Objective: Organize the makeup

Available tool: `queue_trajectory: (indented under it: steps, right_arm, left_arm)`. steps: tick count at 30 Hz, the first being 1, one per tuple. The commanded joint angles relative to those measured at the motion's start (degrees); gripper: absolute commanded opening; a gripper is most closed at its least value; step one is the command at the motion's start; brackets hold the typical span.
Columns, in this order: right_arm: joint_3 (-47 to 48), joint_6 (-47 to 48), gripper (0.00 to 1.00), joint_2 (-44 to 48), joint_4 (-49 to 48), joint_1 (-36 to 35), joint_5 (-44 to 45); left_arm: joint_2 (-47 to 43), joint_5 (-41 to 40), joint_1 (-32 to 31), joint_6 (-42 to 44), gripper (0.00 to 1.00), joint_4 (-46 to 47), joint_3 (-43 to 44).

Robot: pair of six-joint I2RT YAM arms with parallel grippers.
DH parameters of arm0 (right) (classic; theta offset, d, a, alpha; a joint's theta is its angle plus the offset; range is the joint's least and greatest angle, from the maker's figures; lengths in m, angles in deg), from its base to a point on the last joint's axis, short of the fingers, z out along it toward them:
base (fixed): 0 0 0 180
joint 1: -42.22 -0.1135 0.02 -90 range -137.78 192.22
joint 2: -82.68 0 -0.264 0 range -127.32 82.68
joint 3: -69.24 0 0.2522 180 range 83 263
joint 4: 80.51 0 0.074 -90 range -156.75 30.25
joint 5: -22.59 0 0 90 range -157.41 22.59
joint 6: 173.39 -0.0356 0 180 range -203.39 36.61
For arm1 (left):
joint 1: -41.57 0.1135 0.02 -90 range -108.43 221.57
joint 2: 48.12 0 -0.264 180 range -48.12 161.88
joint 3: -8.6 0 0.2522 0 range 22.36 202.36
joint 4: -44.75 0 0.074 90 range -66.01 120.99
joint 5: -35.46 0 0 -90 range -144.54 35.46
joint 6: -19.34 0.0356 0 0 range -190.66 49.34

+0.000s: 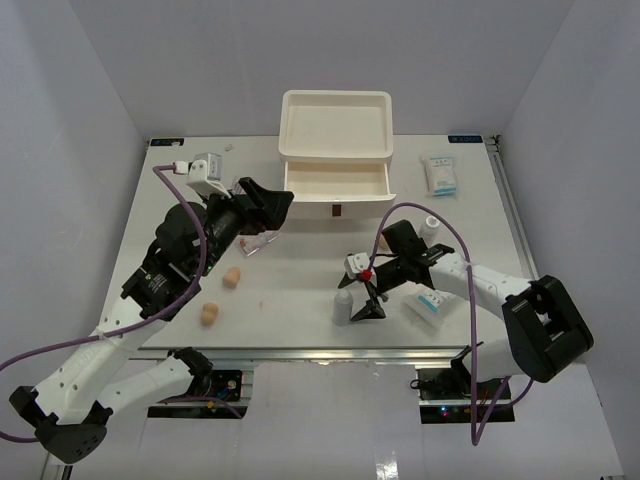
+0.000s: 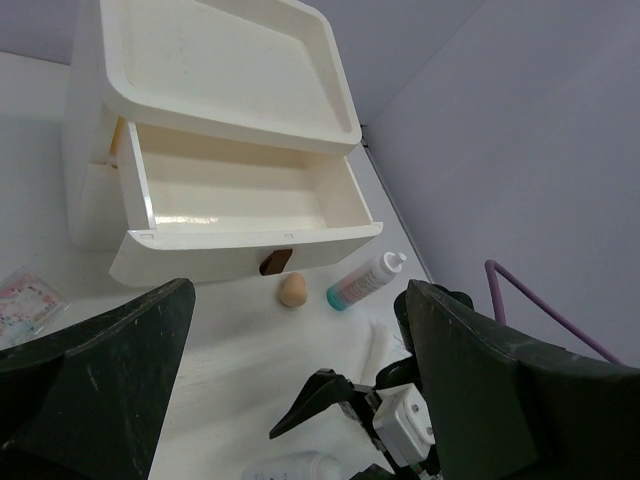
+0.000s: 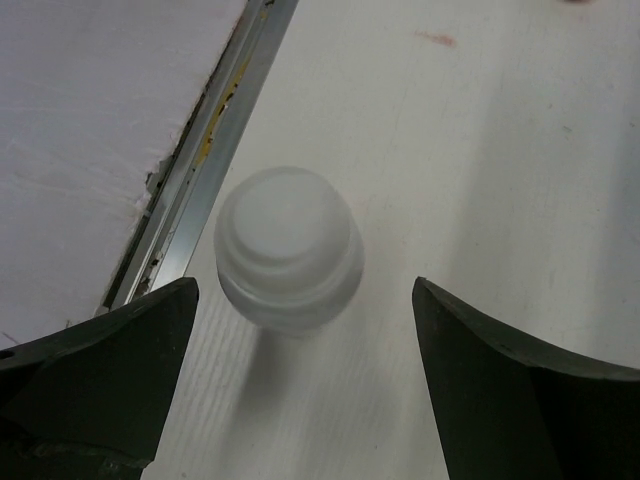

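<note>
Two claws, both spread wide and holding nothing. The left claw [image 1: 278, 210] hangs above the desk [image 1: 300, 290] in front of the white drawer box [image 1: 337, 125], whose top drawer [image 2: 240, 195] is pulled out. The right claw [image 3: 302, 290] sits low near the front edge of the desk. It has one finger on each side of an upright white bottle [image 3: 290, 250] and touches it on neither side.

Three tan sponges are in view. Two lie near each other on the left part of the desk, one [image 1: 231, 278] farther back and one [image 1: 209, 314] closer to the edge. The third sponge [image 2: 292, 290] lies just in front of the pulled-out drawer, near the red-brown handle [image 2: 275, 262].

Two white bottles show: the upright one between the right claw's fingers, and a second bottle [image 2: 365, 280] also standing upright near the box's front right corner.

One clear packet with pink contents [image 1: 258, 243] lies on the desk beside the left claw.

White-blue sachets show in two places. A small stack [image 1: 440, 175] lies at the far right of the desk, and how many it holds I cannot tell. One single sachet [image 1: 430, 303] lies just beside the right arm.
</note>
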Motion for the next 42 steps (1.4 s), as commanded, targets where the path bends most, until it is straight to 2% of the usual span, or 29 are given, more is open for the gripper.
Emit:
queue_trajectory:
  steps: [1, 2, 6, 17, 21, 23, 26, 30, 36, 42]
  right_arm:
    - [-3.77, -6.91, 0.99, -0.19, -11.37, -3.24, -3.63]
    - [-4.58, -7.98, 1.00, -0.25, -13.24, -3.58, -4.23]
    - [-6.29, -8.30, 0.87, -0.45, -16.07, -3.94, -5.27]
    - [-8.58, -8.79, 0.66, -1.07, -19.92, -3.82, -4.38]
    - [-7.75, -8.54, 0.46, -0.80, -19.15, -3.21, -4.30]
    - [-6.11, -7.79, 0.30, -0.54, -16.82, -2.70, -3.99]
    - [-0.52, -3.50, 0.16, -0.25, -6.74, -2.36, -1.59]
    - [11.30, -3.00, 0.08, -1.55, 9.19, -2.41, 3.84]
    - [34.92, -2.33, 0.08, -3.86, 28.54, -2.75, 14.65]
    - [51.13, -0.30, 0.08, -6.22, 38.32, -3.24, 26.59]
  left_arm:
    - [0.32, -1.18, 0.24, -0.90, 0.98, -0.93, 0.94]
    - [0.59, -1.18, 0.24, -0.90, 0.98, -1.00, 0.94]
    - [1.69, -0.52, 0.25, -1.07, 0.98, -0.72, 1.21]
    - [2.26, 0.26, 0.24, -1.11, 0.98, -0.21, 1.11]
    - [1.91, -0.14, 0.24, -1.33, 0.98, -0.18, 0.82]
    - [2.03, -0.21, 0.24, -1.46, 0.98, 0.01, 0.70]
    - [2.52, 0.22, 0.24, -1.26, 0.98, 0.54, 0.61]
    - [3.35, 0.86, 0.27, 0.00, 0.98, 1.16, 1.04]
    - [3.77, 0.27, 0.24, 3.20, 0.98, 1.79, 1.76]
    - [1.57, -5.99, 0.24, 4.75, 0.98, -0.15, 1.85]
